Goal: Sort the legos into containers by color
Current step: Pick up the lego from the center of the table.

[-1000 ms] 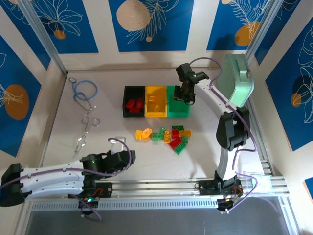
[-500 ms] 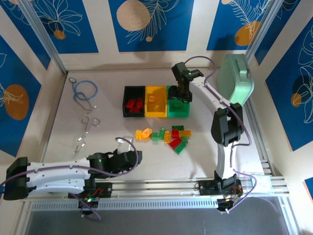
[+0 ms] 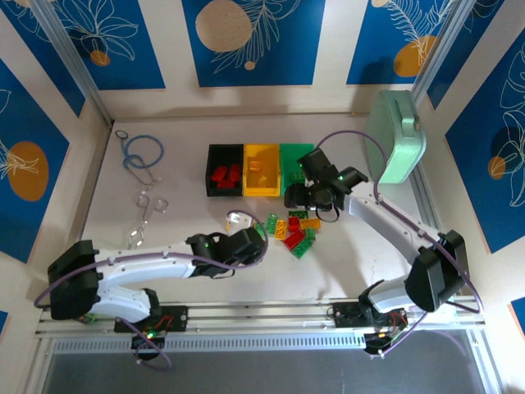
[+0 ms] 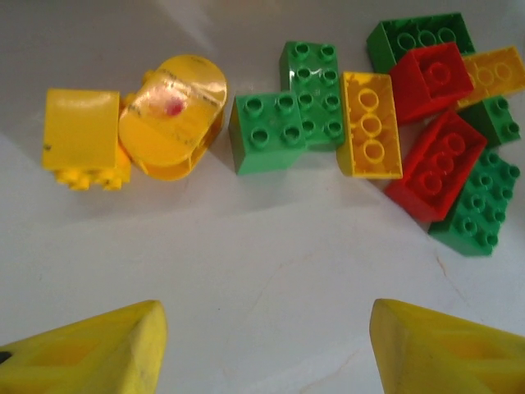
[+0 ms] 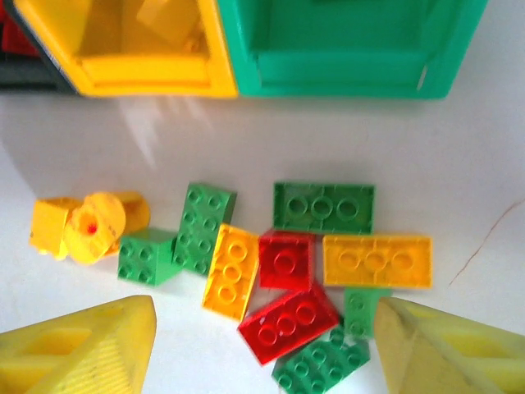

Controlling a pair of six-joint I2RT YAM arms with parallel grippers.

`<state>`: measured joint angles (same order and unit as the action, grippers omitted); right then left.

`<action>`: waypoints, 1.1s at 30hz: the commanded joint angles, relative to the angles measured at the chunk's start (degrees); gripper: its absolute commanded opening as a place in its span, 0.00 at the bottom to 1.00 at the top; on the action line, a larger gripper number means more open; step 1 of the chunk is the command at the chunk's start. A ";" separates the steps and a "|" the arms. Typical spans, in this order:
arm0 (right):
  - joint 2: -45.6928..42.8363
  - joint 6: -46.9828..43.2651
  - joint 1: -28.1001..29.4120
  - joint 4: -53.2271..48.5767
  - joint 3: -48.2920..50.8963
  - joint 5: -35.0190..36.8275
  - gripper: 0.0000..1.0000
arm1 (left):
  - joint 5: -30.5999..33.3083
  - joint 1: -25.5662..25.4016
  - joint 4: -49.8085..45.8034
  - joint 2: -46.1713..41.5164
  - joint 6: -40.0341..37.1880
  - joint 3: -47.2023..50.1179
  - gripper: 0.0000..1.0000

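Nearest the bases, the left gripper (image 3: 246,228) is held low over the table (image 3: 189,205), with its jaws spread wide and nothing between them. In the left wrist view, bare table is seen in the gap.

Just beyond it, the loose legos (image 3: 289,230) are found in a tight cluster on the table, in front of the bins. A yellow rounded piece (image 4: 172,115) lies at one end, followed by green, yellow and red bricks that touch one another.

Each brick is judged to be light, rigid and smooth-sided, so it is likely to skate away if nudged rather than pinched. A hold is best taken across two opposite flat sides, low on the body, not over the studs. The green square brick (image 4: 264,131) is judged the easiest to take, since its near side is free.

The right gripper (image 3: 295,199) is held over the far side of the cluster, likewise spread and empty.

Farthest, the black bin (image 3: 208,172), yellow bin (image 3: 261,190) and green bin (image 3: 291,156) are set in a touching row. Red pieces are seen in the black one and a yellow piece in the yellow one.
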<state>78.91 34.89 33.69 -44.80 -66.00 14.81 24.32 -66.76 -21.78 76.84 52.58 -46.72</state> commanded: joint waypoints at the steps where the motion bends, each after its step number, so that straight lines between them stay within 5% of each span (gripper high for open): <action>1: -5.65 4.22 1.67 2.05 2.63 -0.73 0.71 | -4.81 3.48 0.41 3.95 -2.47 -3.89 0.65; 16: -26.72 9.50 0.74 0.87 18.77 0.60 0.70 | -9.94 12.22 -1.08 20.89 -7.52 -16.25 0.56; 26: -32.01 8.92 -2.20 0.03 21.86 -1.34 0.69 | -10.69 13.15 -3.24 27.19 -8.15 -20.93 0.52; 33: -33.68 8.43 -4.06 0.47 23.43 -2.89 0.69 | -10.06 12.97 -3.81 27.18 -6.74 -19.94 0.38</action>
<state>46.17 43.51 30.22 -43.72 -43.64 13.87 14.06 -54.15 -23.49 103.70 45.34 -66.13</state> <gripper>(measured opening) 0.694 0.394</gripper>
